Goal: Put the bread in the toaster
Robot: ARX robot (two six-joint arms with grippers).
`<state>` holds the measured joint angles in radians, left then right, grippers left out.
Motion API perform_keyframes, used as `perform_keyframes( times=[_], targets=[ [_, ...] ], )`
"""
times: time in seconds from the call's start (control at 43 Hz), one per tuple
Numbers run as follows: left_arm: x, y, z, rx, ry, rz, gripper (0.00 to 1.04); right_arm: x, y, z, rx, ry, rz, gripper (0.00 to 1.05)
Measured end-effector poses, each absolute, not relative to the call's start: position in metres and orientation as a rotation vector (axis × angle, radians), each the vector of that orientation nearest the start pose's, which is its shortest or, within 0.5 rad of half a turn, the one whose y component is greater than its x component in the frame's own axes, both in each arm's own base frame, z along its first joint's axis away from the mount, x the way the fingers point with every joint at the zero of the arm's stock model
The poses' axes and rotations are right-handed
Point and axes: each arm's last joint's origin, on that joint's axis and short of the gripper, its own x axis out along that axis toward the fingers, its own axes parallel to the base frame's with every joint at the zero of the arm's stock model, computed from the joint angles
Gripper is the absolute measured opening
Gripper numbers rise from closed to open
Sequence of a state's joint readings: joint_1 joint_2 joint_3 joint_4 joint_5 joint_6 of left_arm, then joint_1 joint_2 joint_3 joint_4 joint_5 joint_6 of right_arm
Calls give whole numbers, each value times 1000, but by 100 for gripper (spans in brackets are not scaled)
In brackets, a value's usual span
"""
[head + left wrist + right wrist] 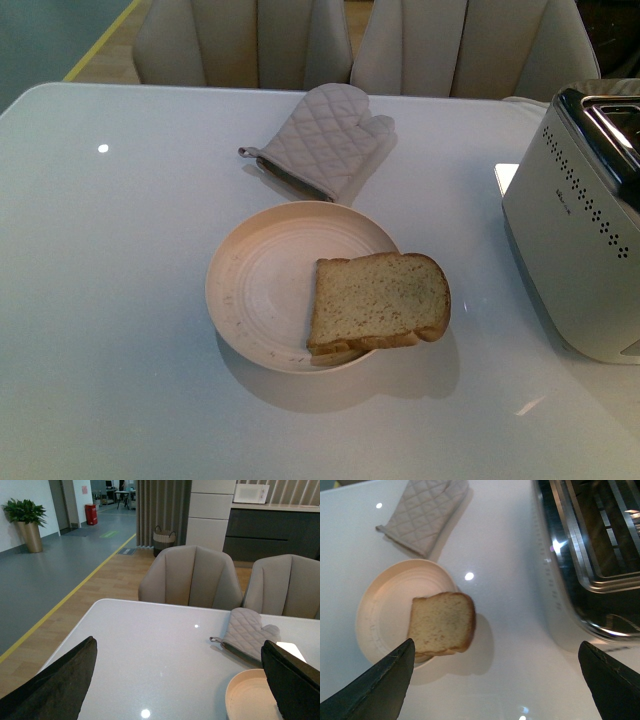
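Note:
The bread [378, 300] lies flat on the right rim of a round cream plate [262, 285], overhanging it, in the middle of the white table. It also shows in the right wrist view [441, 623]. The white toaster [580, 235] with dark holes and chrome slots stands at the table's right edge; its slotted top shows in the right wrist view [592, 545]. My right gripper [495, 685] is open and empty, high above the table between bread and toaster. My left gripper [180, 682] is open and empty over the table's left part. Neither arm shows in the front view.
A quilted grey oven mitt [322, 140] lies behind the plate, also in the left wrist view [245, 632] and the right wrist view [422, 512]. Two beige chairs [250, 40] stand at the table's far edge.

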<state>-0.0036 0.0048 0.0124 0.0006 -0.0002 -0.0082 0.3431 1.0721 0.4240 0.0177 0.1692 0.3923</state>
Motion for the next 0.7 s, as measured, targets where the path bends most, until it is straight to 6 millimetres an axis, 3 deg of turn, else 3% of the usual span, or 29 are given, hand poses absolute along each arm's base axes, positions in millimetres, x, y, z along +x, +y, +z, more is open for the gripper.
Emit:
perform_keyframes(
  times=[0.14,0.256,0.698],
  targets=[
    [97,0,167,-8,-8,-3,98,222,79,163,276,695,90,96],
    [97,0,167,-8,-8,-3,98,253,92,135,330,775,115,96],
    [97,0,167,-8,-8,-3,98,300,108,62,459,967,86,96]
  ],
)
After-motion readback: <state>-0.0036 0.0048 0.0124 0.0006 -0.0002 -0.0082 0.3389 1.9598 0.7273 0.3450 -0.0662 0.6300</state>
